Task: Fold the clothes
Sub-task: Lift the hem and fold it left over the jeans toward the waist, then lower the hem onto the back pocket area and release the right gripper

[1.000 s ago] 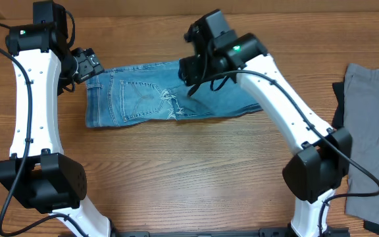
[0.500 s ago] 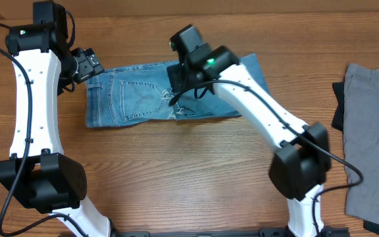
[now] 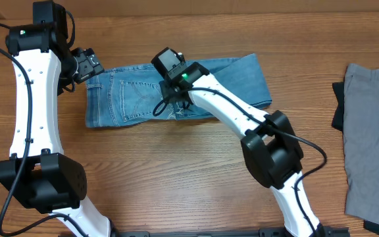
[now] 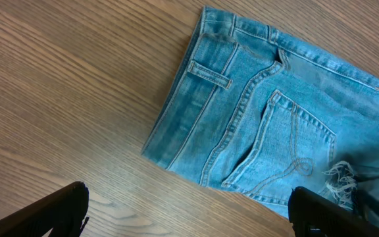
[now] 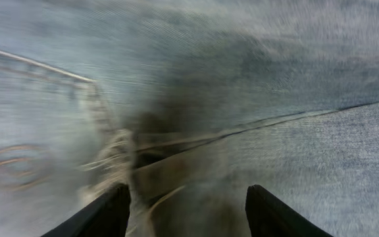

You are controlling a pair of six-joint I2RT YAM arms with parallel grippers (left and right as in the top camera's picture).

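The jeans [image 3: 127, 99] lay half-folded toward the tabletop's [image 3: 176, 171] far edge. The left end effector [image 3: 87, 66] hovered wide open by the waistband [image 4: 176, 115], likely ready to pinch. The right end effector [image 5: 186, 210] sat low over the frayed patch [image 4: 337, 176], and I couldn't tell its grip.

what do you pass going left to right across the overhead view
left arm → jeans → dark cloth → grey cloth; the right arm lies across the jeans, so it is left out
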